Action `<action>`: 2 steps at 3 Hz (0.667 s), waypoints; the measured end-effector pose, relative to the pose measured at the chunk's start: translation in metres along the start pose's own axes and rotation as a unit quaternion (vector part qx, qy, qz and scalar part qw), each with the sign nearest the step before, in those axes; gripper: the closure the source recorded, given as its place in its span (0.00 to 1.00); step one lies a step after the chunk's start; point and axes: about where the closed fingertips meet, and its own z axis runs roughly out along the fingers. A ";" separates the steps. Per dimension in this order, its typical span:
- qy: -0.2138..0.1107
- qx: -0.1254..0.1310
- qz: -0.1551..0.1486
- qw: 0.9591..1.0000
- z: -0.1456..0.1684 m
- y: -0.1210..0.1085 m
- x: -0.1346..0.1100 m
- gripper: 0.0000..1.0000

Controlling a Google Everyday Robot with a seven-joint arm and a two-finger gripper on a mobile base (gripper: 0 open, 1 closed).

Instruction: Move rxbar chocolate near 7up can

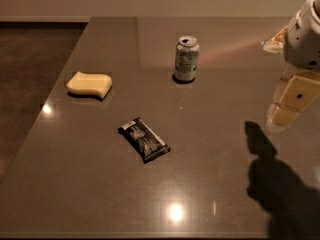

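Three objects rest on the desk [100, 194]: rxbar chocolate [144, 139] lying flat and diagonal near the middle, 7up can [186, 59] upright well behind it, yellow sponge [90, 84] at left. At the right edge the arm [305, 34] angles down, its tool [290, 104] above the desk, well apart from all; it is fully open.

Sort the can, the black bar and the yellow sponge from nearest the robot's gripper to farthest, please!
From the gripper at the right edge:
1. 7up can, upright, back middle.
2. rxbar chocolate, lying nearer the front.
3. sponge, far left.
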 end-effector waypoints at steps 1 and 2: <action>0.000 0.000 0.000 1.000 0.000 0.000 0.000 0.00; -0.016 -0.010 0.006 1.000 0.003 0.003 -0.013 0.00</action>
